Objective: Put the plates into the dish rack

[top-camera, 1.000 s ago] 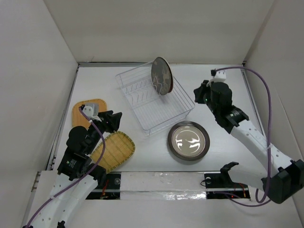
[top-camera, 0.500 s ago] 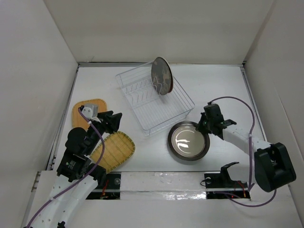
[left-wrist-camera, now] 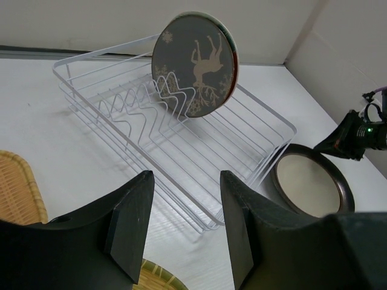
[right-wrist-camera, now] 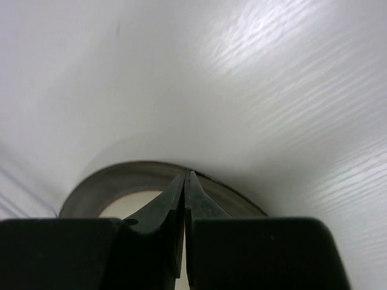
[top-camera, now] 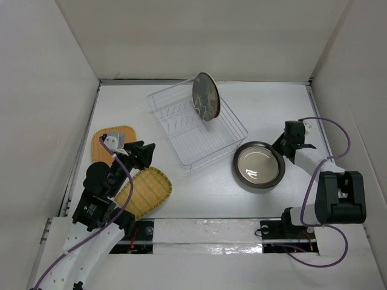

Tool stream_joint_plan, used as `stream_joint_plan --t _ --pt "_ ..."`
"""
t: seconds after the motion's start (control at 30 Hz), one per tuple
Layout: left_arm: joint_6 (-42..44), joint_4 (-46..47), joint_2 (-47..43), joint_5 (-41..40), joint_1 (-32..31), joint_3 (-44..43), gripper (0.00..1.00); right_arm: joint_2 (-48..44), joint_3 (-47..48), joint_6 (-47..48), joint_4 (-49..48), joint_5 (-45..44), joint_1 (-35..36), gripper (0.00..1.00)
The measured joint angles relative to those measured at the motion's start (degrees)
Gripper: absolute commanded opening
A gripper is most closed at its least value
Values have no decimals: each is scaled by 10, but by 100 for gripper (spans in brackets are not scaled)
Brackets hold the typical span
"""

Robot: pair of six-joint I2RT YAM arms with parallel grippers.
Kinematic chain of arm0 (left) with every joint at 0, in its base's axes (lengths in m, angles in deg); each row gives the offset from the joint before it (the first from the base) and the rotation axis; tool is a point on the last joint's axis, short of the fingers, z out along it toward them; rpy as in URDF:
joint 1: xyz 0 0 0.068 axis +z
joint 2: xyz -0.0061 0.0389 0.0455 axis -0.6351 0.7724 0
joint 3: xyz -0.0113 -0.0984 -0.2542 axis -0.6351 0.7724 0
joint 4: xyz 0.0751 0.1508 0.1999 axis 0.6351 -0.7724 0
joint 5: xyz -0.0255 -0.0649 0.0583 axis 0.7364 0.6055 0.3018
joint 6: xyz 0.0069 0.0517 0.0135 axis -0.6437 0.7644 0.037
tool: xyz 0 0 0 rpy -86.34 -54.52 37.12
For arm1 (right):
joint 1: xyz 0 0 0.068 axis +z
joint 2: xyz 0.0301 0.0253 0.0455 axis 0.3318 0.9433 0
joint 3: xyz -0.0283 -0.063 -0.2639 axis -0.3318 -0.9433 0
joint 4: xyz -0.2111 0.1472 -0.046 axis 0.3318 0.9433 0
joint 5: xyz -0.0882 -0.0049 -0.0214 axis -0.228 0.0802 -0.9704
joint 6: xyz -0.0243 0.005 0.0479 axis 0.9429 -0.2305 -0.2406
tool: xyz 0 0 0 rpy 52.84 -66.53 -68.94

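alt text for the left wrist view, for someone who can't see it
A round grey deer plate stands upright in the prongs of a white wire dish rack, seen between the open black fingers of the left gripper. A shiny dark plate lies beside the rack, the right gripper at its far edge.

The dish rack [top-camera: 196, 130] has only its far right end taken, by the upright deer plate [top-camera: 205, 96]; the prongs to the left of that plate stand free. Off the rack's near right corner lies the shiny metallic plate [top-camera: 260, 166], the closed right hand [top-camera: 280, 148] at its rim. Left of the rack, the left hand [top-camera: 148, 152], partly open, hangs over the yellow woven plate [top-camera: 144, 192]. Right of the rack's far end, the tabletop [top-camera: 272, 103] lies bare.
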Motion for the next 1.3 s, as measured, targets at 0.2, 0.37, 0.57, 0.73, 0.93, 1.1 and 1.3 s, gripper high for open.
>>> stream_joint_plan --t 0.2,0.37,0.57,0.73,0.93,1.1,1.3 --pt "0 0 7 0 0 0 45 24 60 0 -46 -31 -35 13" --pt "0 0 7 0 0 0 45 -63 17 -13 -62 -30 -38 64" --pt "0 1 -1 3 0 0 45 -263 -98 -30 19 1 -89 82" --pt "0 1 -9 7 0 0 45 -302 -146 -44 97 57 -104 83" --pt "0 1 -20 9 0 0 45 -242 -153 -55 140 131 -104 82" --pt "0 0 -23 9 0 0 45 -191 -137 -55 133 167 -106 78" --pt "0 0 -24 6 0 0 45 -156 -138 -67 106 171 -124 34"
